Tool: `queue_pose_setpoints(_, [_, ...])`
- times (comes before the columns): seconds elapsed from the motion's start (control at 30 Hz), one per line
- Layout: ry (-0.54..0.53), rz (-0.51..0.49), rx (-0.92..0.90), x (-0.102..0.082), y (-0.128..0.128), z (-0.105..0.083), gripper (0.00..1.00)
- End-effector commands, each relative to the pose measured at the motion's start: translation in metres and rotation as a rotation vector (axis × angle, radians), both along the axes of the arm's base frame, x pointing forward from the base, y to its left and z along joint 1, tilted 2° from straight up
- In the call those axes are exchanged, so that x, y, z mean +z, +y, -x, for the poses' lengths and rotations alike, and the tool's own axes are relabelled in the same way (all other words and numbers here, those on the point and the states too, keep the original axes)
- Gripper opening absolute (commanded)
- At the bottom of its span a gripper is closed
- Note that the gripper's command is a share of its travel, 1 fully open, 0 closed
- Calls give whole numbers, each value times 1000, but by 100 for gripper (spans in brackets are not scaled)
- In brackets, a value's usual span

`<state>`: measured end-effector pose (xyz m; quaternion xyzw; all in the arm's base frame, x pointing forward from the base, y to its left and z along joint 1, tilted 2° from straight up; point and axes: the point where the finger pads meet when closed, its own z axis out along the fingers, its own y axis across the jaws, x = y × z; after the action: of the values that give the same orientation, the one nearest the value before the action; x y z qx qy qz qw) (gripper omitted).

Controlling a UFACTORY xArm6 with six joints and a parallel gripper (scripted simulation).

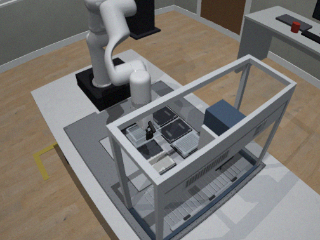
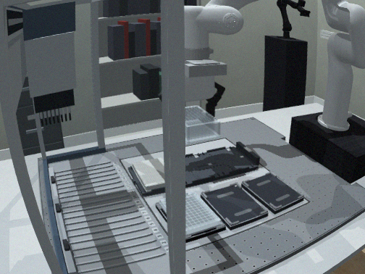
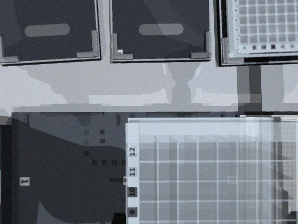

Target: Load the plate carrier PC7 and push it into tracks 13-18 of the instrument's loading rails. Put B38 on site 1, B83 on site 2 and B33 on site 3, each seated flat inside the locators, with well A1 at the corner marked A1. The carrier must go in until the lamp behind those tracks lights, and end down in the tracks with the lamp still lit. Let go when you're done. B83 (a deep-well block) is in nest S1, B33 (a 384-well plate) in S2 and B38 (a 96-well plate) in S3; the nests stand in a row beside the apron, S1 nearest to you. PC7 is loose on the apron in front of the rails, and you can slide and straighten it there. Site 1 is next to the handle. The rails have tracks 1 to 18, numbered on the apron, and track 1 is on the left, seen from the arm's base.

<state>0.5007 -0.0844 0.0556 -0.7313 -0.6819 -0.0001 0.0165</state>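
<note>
My gripper (image 2: pixel 198 103) is shut on B83 (image 2: pixel 201 125), a clear deep-well block, and holds it level well above the carrier. B83 also shows in the top view (image 1: pixel 136 133) and fills the lower right of the wrist view (image 3: pixel 210 170). The dark carrier PC7 (image 2: pixel 217 164) lies on the apron below, with its handle (image 2: pixel 248 152) toward the arm base. B33 (image 2: pixel 148 175), a white 384-well plate, sits on the carrier's far site. B38 (image 2: pixel 197 214), a 96-well plate, sits in nest S3. Nests S2 (image 2: pixel 233 204) and S1 (image 2: pixel 271 192) are empty.
The instrument's white frame surrounds the deck; one post (image 2: pixel 174 127) hides the gripper's left finger. The loading rails (image 2: pixel 94 217) lie beyond the apron. A blue pipetting head (image 1: pixel 222 115) hangs at the far side of the frame.
</note>
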Motion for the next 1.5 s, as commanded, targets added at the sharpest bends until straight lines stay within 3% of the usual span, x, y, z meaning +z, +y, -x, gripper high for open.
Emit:
queue_pose_setpoints(0.0, [-6,1,0,-5,0,-2,0])
queue_pose_setpoints(1.47, [-6,1,0,-68,1,-1,0])
